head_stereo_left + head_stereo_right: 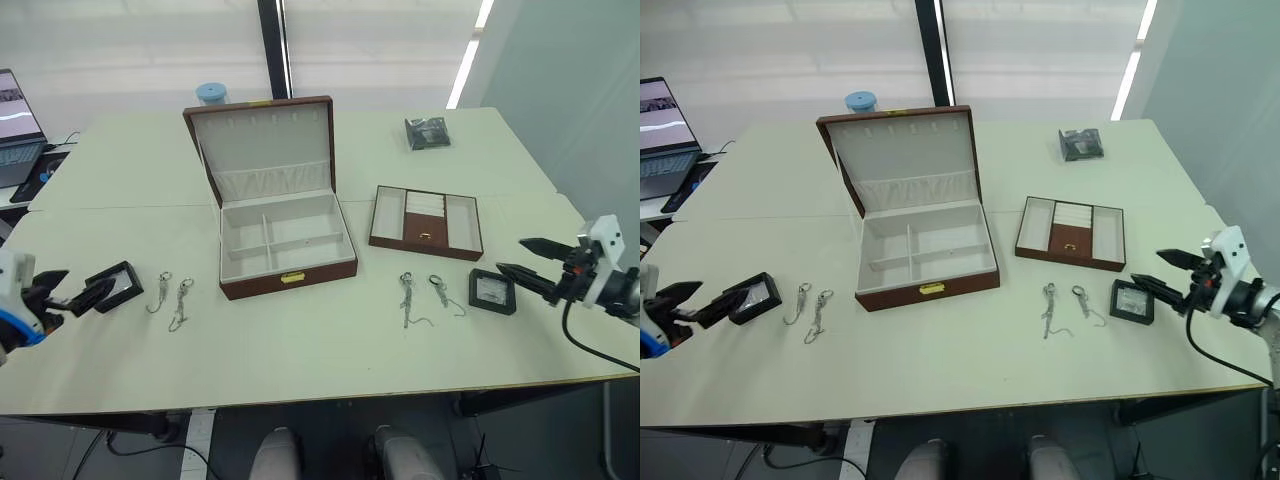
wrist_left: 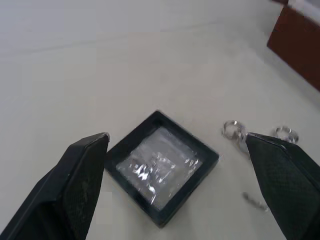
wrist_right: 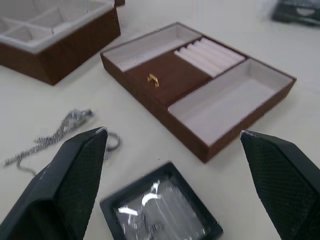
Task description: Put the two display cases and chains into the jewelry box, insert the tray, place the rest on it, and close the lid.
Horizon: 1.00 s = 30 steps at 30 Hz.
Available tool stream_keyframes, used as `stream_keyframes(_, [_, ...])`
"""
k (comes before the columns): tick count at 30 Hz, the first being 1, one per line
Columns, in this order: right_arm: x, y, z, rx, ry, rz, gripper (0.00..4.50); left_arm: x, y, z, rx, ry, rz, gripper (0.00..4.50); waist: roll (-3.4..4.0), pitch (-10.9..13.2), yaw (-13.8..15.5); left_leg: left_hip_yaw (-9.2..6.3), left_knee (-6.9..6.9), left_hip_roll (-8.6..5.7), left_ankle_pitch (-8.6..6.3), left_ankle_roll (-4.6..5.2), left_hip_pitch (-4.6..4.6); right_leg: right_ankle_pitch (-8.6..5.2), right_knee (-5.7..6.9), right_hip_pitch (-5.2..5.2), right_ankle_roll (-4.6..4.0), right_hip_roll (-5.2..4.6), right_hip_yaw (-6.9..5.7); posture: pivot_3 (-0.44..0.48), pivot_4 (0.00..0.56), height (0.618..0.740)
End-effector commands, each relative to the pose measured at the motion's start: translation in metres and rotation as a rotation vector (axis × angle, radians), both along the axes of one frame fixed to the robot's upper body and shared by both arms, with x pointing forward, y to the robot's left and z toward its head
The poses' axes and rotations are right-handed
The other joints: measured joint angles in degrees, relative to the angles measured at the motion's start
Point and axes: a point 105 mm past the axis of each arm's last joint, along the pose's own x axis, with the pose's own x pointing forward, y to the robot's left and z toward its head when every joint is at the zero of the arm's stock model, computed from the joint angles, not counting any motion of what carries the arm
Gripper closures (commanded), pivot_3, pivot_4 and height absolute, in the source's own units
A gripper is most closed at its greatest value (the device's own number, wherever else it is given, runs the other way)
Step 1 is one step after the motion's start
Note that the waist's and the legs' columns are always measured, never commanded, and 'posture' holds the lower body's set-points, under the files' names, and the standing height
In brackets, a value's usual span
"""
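1. While both arms hovered low over the table [image 1: 300,370], the left gripper [image 1: 68,290] had its fingers spread wide, empty, just short of the left display case [image 1: 118,284].
2. Right gripper [image 1: 528,258] was likewise spread and empty, next to the right display case [image 1: 493,291].
3. Jewelry box [image 1: 285,245] sat mid-table, lid [image 1: 262,143] raised, compartments empty.
4. Tray [image 1: 426,221] lay on the table right of the box, apart from it.
5. Two chains [image 1: 170,296] lay between left case and box; two more chains [image 1: 425,296] between box and right case.
6. Dark packet [image 1: 427,132] sat at the far right, blue-lidded container [image 1: 211,94] behind the lid, laptop [image 1: 15,125] far left.
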Motion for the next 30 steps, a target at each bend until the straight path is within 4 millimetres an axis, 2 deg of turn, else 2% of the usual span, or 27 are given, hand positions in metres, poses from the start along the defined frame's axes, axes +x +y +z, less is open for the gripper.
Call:
stream_keyframes(1, [0.008,0.029,0.02,0.034,-0.094,0.021,0.02,0.016,-0.018,0.023,-0.048,-0.115,0.022,0.0,-0.01,-0.01,0.02,0.0,0.02,0.0,0.0,0.0,-0.01,0.01,0.0,0.0,0.01,0.0,0.01,0.0,0.15,0.74])
stream_keyframes(4, [0.022,0.055,0.024,0.058,-0.138,0.023,0.02,0.03,-0.041,0.017,-0.072,-0.12,0.005,0.0,-0.02,-0.01,-0.1,-0.02,0.06,-0.01,-0.01,-0.01,0.0,0.02,0.0,-0.02,0.03,0.0,0.13,0.0,0.15,0.74])
stream_keyframes(8, [0.04,0.088,0.02,0.052,-0.152,0.045,0.02,0.045,-0.068,0.002,-0.087,-0.098,-0.033,0.0,-0.02,-0.01,-0.09,-0.02,0.07,-0.01,0.0,-0.02,0.02,0.05,0.03,-0.03,0.07,0.05,0.19,0.0,0.15,0.74])
stream_keyframes(13, [0.061,0.124,0.014,0.023,-0.156,0.06,0.02,0.06,-0.085,-0.007,-0.097,-0.095,-0.023,0.0,-0.04,-0.02,0.03,-0.01,0.1,0.01,0.0,-0.02,-0.02,0.06,0.03,-0.06,0.06,0.07,0.17,0.0,0.15,0.74])
stream_keyframes(17, [0.078,0.146,0.006,-0.004,-0.148,0.041,0.02,0.069,-0.094,-0.009,-0.098,-0.1,-0.021,0.0,-0.04,-0.02,-0.03,-0.01,0.11,0.0,0.0,-0.02,0.0,0.07,0.05,-0.07,0.05,0.07,0.2,0.0,0.15,0.74])
stream_keyframes(20, [0.084,0.16,0.002,-0.014,-0.141,0.046,0.95,0.073,-0.099,-0.009,-0.099,-0.101,-0.024,0.62,-0.04,-0.02,-0.02,-0.01,0.11,0.0,0.0,-0.02,-0.02,0.07,0.05,-0.08,0.04,0.07,0.2,0.0,0.15,0.74])
stream_keyframes(23, [0.09,0.174,-0.004,-0.029,-0.136,0.049,2.05,0.077,-0.105,-0.016,-0.082,-0.073,-0.033,1.63,-0.04,-0.02,-0.04,-0.01,0.11,0.01,0.0,-0.02,-0.02,0.07,0.05,-0.09,0.04,0.06,0.21,0.0,0.15,0.74])
stream_keyframes(26, [0.094,0.186,-0.007,-0.048,-0.132,0.059,2.86,0.079,-0.108,-0.021,-0.078,-0.054,-0.04,2.58,-0.04,-0.02,-0.05,-0.02,0.11,0.01,0.0,-0.02,-0.01,0.07,0.08,-0.09,0.04,0.06,0.2,0.0,0.15,0.74])
stream_keyframes(30, [0.094,0.201,-0.011,-0.069,-0.119,0.103,3.89,0.08,-0.127,-0.031,-0.084,-0.01,-0.125,3.81,-0.04,-0.02,-0.05,-0.02,0.11,0.01,0.0,-0.02,-0.02,0.07,0.08,-0.11,0.04,0.06,0.22,0.0,0.15,0.74])
